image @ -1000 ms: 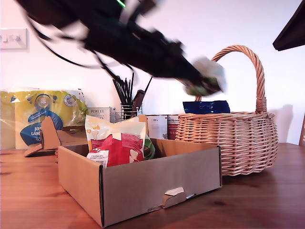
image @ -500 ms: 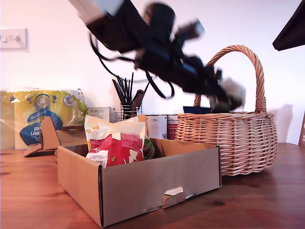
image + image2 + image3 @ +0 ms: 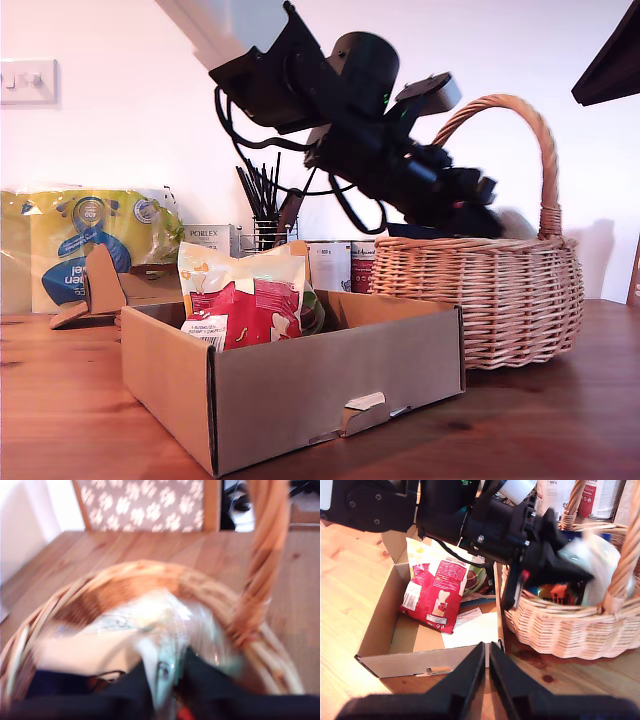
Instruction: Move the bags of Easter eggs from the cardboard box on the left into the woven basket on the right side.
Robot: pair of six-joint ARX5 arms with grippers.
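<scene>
My first gripper (image 3: 492, 216) reaches down into the woven basket (image 3: 480, 290) from the exterior view's left, shut on a white-green bag (image 3: 165, 625). The blurred bag (image 3: 594, 562) sits inside the basket rim (image 3: 135, 577) beside the arched handle (image 3: 262, 555). A dark blue bag (image 3: 408, 231) shows just above the rim. The cardboard box (image 3: 300, 390) holds a red bag (image 3: 255, 312) with a cream top and a green one behind it. My second gripper (image 3: 486, 649) hovers shut and empty above the table by the box's front wall (image 3: 415, 664).
Behind the box along the wall stand a yellow-blue kitchen towel pack (image 3: 90, 245), a white Porlex carton (image 3: 208, 240), a black wire utensil holder (image 3: 266, 232) and tins (image 3: 340, 262). A dark arm part (image 3: 612, 58) hangs at the exterior view's upper right.
My first gripper has carried the white-green bag rightwards and down, from above the box's far side into the basket. The bags in the box have not moved.
</scene>
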